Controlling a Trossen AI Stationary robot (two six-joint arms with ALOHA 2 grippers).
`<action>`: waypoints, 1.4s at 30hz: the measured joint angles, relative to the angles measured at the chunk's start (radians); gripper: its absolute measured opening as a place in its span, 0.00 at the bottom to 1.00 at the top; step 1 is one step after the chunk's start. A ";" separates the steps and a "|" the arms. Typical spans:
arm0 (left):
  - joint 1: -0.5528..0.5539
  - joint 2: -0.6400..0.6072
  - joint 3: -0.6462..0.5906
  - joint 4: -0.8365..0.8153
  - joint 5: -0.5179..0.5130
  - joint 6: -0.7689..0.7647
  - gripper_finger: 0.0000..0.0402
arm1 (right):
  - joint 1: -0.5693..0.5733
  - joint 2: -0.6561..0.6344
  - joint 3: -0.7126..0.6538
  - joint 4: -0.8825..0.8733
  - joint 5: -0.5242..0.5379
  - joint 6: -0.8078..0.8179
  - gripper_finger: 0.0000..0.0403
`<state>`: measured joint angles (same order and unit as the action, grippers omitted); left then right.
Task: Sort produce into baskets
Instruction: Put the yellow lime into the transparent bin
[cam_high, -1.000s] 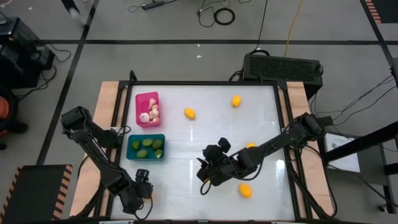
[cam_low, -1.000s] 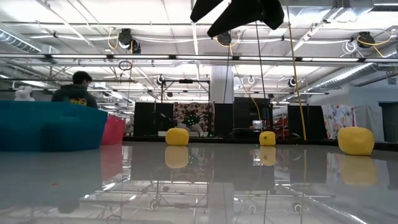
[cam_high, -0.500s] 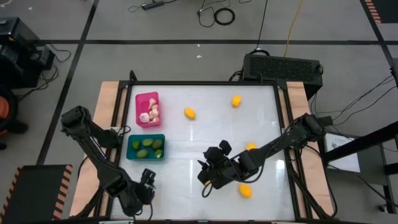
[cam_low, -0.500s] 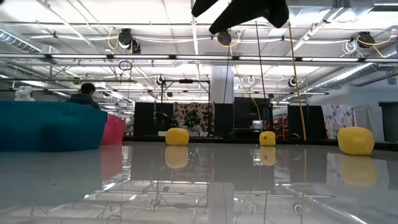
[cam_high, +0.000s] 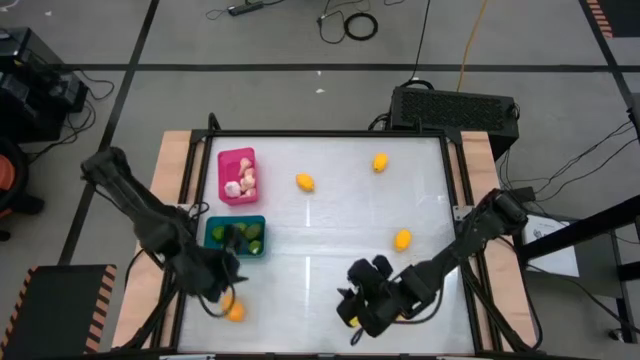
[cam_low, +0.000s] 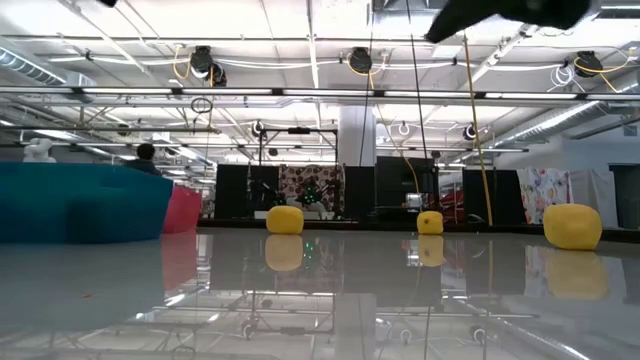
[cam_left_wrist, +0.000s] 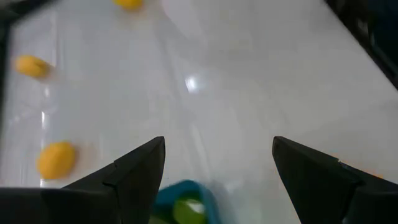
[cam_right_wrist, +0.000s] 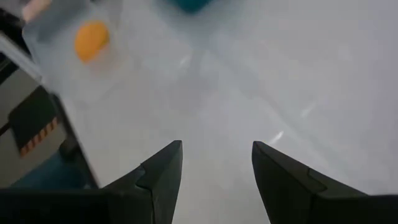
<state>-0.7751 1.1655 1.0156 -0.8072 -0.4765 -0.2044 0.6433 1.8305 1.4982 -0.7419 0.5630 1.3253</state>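
Observation:
My left gripper (cam_high: 224, 272) is open and empty above the near edge of the teal basket (cam_high: 235, 237), which holds dark green ovals (cam_left_wrist: 184, 209). The pink basket (cam_high: 237, 176) holds pale bulbs. An orange fruit (cam_high: 235, 312) lies in the clear basket (cam_right_wrist: 46, 37) at the near left; it also shows in the right wrist view (cam_right_wrist: 92, 40). My right gripper (cam_high: 358, 312) is open and empty above the table's near middle. Three yellow fruits lie loose on the table: (cam_high: 305, 182), (cam_high: 380, 162), (cam_high: 402, 239).
The white tabletop (cam_high: 330, 215) has wooden side rails (cam_high: 175, 170). A black box (cam_high: 455, 105) stands beyond the far right corner. In the low view the teal basket (cam_low: 80, 205) and the pink basket (cam_low: 185, 208) stand at left, and a person (cam_low: 147, 153) shows far off in the room.
My left gripper has gone from over the clear basket toward the far edge, to the teal basket; the orange fruit now shows in the clear basket. My right gripper has gone toward the near edge and a little right; the yellow fruit beside it no longer shows.

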 joint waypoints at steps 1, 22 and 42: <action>0.008 -0.044 -0.022 0.022 -0.008 0.006 0.76 | 0.010 0.000 0.000 -0.010 -0.025 0.023 0.46; 0.062 -0.343 -0.235 0.307 0.034 0.029 0.76 | 0.112 0.128 0.000 -0.309 -0.388 0.466 0.46; 0.062 -0.343 -0.234 0.357 0.084 0.008 0.76 | 0.085 0.142 0.000 -0.441 -0.439 0.504 0.80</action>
<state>-0.7132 0.8226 0.7815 -0.4499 -0.3927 -0.1967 0.7280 1.9728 1.4979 -1.1831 0.1238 1.8293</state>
